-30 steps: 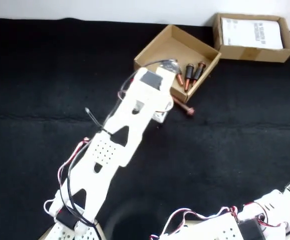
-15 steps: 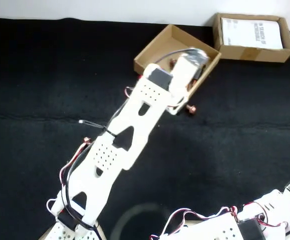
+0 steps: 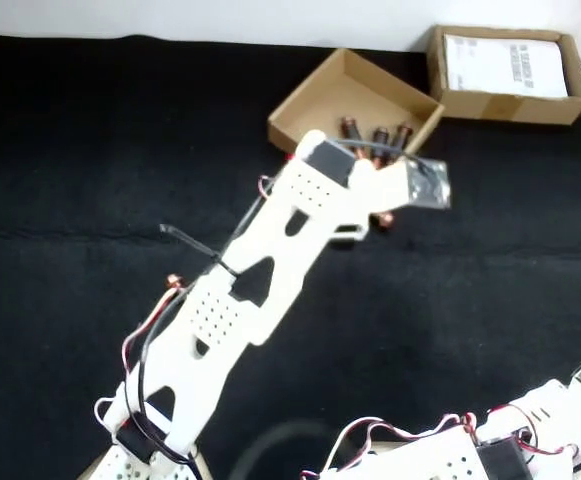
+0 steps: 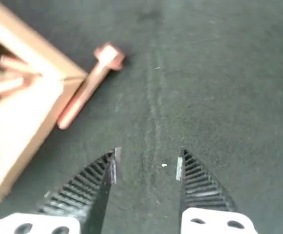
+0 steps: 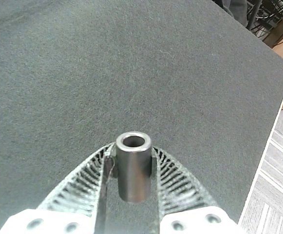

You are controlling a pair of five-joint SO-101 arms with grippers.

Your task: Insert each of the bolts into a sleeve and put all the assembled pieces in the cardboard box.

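The open cardboard box holds three assembled pieces against its near wall. A loose copper bolt lies on the black table just outside that wall. My left gripper hangs open and empty over the table, with the bolt ahead of it and off to one side. The box corner is beside it. My right gripper is shut on a grey sleeve, held upright with its bore facing the camera. The right arm rests at the table's near right.
A second cardboard box with a white sheet inside stands at the back right. The table's edge and the floor beyond it lie past the right gripper. Black cloth covers the table around the bolt.
The left arm has risen a little and shifted slightly sideways, staying by the box's near wall. The pieces in the box are uncovered. The right arm kept still.
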